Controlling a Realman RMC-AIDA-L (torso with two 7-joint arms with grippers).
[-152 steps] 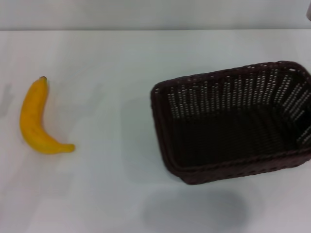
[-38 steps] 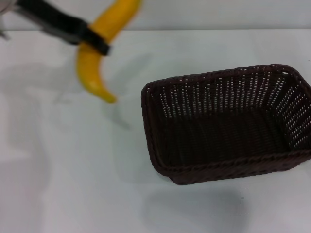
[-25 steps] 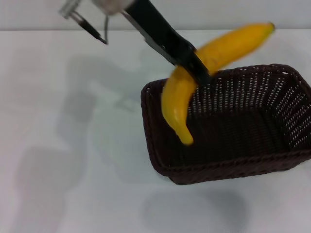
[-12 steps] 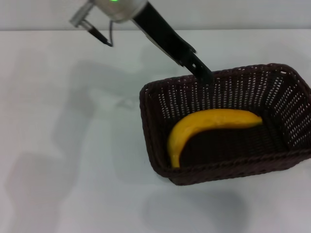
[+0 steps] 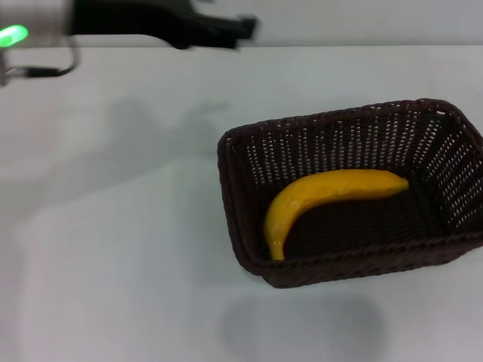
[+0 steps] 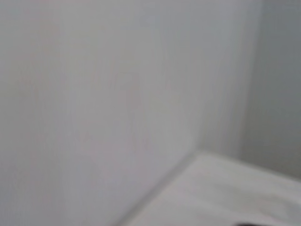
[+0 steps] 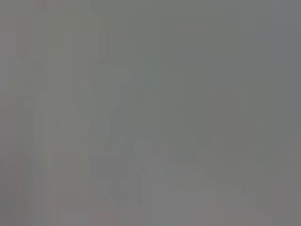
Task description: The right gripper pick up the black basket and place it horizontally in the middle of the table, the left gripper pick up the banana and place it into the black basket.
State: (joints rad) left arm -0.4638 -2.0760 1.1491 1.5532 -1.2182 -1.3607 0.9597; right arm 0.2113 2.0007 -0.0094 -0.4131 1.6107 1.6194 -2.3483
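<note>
Pale grey back wall (image 5: 362, 21) as a plain band along the far side in the head view, blank whitish wall (image 6: 94, 94) filling the left wrist view, greyer side wall (image 6: 277, 70) meeting it at a vertical corner, right wrist view too blurred to tell anything

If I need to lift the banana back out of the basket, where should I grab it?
Grip the banana at the thick middle of its curve, coming straight down from above. It lies flat on the floor of the basket, whose tall walls block any sideways approach, and its lower tip sits close against the near wall. The left gripper is up by the table's far edge.
</note>
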